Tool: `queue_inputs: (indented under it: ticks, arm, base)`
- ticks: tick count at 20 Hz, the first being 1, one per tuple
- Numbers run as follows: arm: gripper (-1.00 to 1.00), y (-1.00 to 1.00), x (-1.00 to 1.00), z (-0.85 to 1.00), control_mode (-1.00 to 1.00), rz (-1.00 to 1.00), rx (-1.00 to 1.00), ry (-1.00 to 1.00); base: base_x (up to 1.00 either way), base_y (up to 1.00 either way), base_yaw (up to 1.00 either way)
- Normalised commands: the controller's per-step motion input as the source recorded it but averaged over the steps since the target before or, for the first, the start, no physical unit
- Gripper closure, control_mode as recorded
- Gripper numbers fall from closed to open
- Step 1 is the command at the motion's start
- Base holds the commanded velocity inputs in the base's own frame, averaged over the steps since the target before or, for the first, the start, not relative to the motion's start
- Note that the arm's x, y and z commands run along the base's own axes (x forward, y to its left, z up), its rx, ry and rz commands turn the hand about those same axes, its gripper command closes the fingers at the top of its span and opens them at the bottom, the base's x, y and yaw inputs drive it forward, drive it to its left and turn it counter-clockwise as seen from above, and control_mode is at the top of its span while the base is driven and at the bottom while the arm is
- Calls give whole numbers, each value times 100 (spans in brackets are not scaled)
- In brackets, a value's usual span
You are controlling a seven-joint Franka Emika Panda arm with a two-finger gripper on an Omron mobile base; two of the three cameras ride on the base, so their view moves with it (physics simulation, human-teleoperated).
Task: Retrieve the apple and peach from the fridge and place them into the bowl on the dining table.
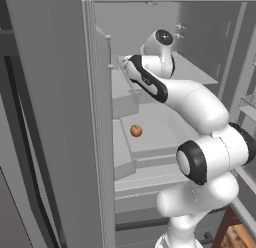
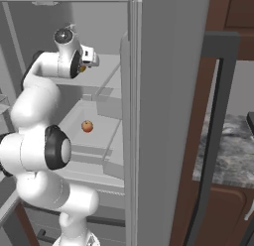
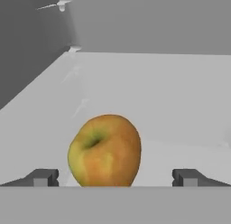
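The apple (image 3: 104, 151), a round yellow-green fruit flushed with orange-red, lies on a pale grey upper shelf (image 3: 171, 101) inside the tall grey fridge (image 1: 55, 117), its stem dimple turned up and toward the left in the hand view. We see it between the two small dark fingertips (image 3: 44, 177) of our gripper (image 3: 115, 178), which stand wide apart with nothing clamped; the fruit sits nearer the left tip than the right, and we cannot tell whether either tip touches it. In the right base view a small orange patch of the apple (image 2: 82, 69) shows just beside the gripper (image 2: 94, 59), at the level of that upper shelf. The white arm (image 1: 200, 112) with dark joints reaches up and into the open fridge compartment. On the pale grey shelf below (image 1: 160, 127), well apart from the gripper, rests the peach (image 1: 136, 130), a small round orange-red fruit, standing alone near the shelf's left side in the left base view. At the right edge of the right base view we see a mottled grey stone table top (image 2: 228, 151) over a dark brown base.
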Motion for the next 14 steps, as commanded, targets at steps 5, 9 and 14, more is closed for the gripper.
queue_inputs:
  ticks: [5, 9, 14]
  arm:
    - [-100, 10, 36, -20, -100, 0, 0, 0]
    - [-100, 8, 25, -16, -100, 0, 0, 0]
    - [-100, 0, 1, -25, -100, 0, 0, 0]
  base:
    - [0, 0, 0]
    - [0, 0, 0]
    - [0, 0, 0]
